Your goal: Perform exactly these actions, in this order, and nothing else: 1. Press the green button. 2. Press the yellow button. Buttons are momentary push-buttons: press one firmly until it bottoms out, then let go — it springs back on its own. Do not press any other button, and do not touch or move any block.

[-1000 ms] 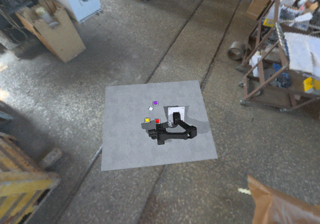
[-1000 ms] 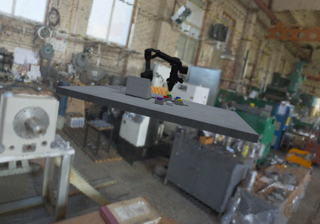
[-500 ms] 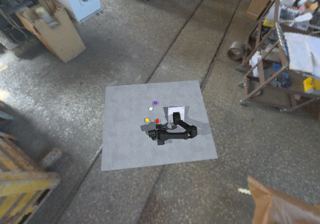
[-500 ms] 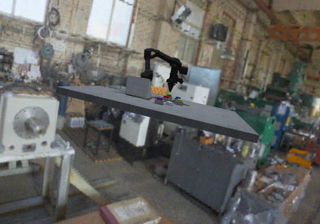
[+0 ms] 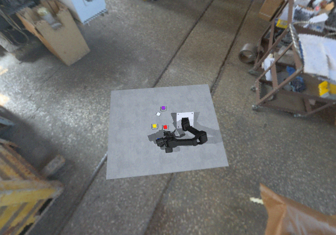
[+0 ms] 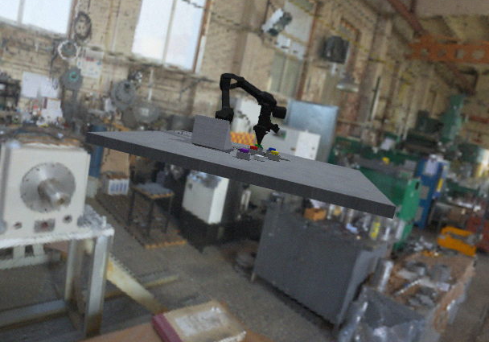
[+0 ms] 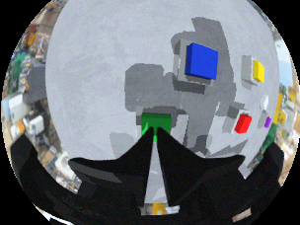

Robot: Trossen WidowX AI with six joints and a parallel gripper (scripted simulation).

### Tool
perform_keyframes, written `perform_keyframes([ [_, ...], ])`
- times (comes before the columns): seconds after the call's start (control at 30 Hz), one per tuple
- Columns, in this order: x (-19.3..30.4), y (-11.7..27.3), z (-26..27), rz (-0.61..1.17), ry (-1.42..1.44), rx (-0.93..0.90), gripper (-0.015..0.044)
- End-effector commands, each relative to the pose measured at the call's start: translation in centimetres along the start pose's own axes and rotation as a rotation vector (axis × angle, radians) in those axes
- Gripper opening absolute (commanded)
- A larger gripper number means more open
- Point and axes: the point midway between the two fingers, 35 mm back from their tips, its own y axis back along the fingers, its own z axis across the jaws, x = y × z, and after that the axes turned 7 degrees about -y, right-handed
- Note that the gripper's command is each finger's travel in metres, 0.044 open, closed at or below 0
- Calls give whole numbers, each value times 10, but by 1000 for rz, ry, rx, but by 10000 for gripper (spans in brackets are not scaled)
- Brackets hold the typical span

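Note:
My gripper (image 7: 154, 130) (image 6: 260, 144) is shut and empty, pointing down at the green button (image 7: 157, 119). Its fingertips overlap the near part of the green cap in the wrist view; whether they touch it I cannot tell. In the top view the arm hides the green button. The yellow button (image 5: 155, 126) (image 6: 274, 153) (image 7: 259, 72) stands on its grey base away from the gripper, up and to the right in the wrist view, with its cap raised.
The blue button (image 7: 201, 61) (image 6: 272, 149) is close beside the green one. The red button (image 5: 165, 127) (image 6: 253, 147) (image 7: 243, 123) stands near the yellow one. The purple button (image 5: 163, 108) (image 6: 244, 150) (image 7: 267, 122) and a white block (image 5: 158, 114) (image 6: 259, 158) (image 7: 264, 103) lie farther off.

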Motion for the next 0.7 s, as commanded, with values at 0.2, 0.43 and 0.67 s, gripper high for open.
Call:
perform_keyframes([
  [0.2,1,-6,-1,0,-4,4,20],
  [0.43,1,-6,-1,0,-4,4,20],
  [0.67,0,2,-1,1,-1,2,20],
])
